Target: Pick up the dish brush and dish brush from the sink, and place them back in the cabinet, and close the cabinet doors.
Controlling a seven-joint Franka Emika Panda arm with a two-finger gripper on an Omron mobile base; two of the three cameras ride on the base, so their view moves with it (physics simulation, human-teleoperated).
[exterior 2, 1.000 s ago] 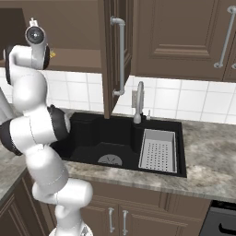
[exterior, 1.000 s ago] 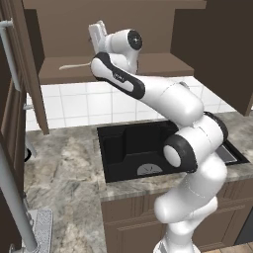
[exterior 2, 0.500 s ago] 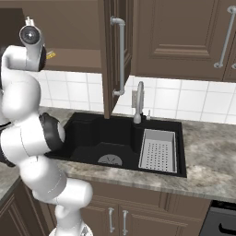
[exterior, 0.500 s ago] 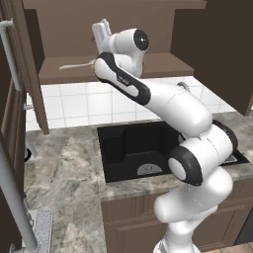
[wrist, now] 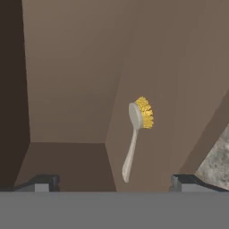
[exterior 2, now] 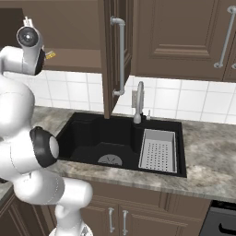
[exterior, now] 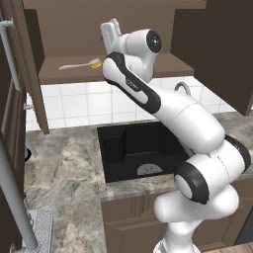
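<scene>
- The brush (exterior: 79, 64) with the whitish handle and yellow bristle head lies flat on the cabinet (exterior: 113, 69) shelf, handle pointing away from the arm (exterior: 163, 104) and head toward it.
- In the hand view the brush (wrist: 136, 134) lies alone on the light brown shelf, clear of the cabinet's inner walls.
- In the right base view, a speck of yellow bristle (exterior 2: 50, 55) peeks out on the shelf just beside the arm's wrist.
- The gripper (wrist: 116, 181) is raised at the cabinet opening, its jaws spread wide and holding nothing; the two dark fingertips (wrist: 42, 182) stand well apart, with the brush beyond them and not touching either.
- In the left base view the white hand (exterior: 109, 34) sits just above and beside the brush head.
- One cabinet door (exterior 2: 115, 55) stands swung out above the sink (exterior 2: 87, 133), its long silver bar handle (exterior 2: 121, 55) facing the camera.
- The other door (exterior: 24, 74) is also swung out, at the opposite side of the cabinet.
- The sink is black, below the cabinet, with a round grey drain (exterior 2: 110, 160) in its floor.
- A grey faucet (exterior 2: 138, 102) rises at the back edge of the sink.
- A pale perforated rack (exterior 2: 158, 150) sits in the sink at the end far from the arm.
- A second, black-handled brush cannot be made out in the dark sink.
</scene>
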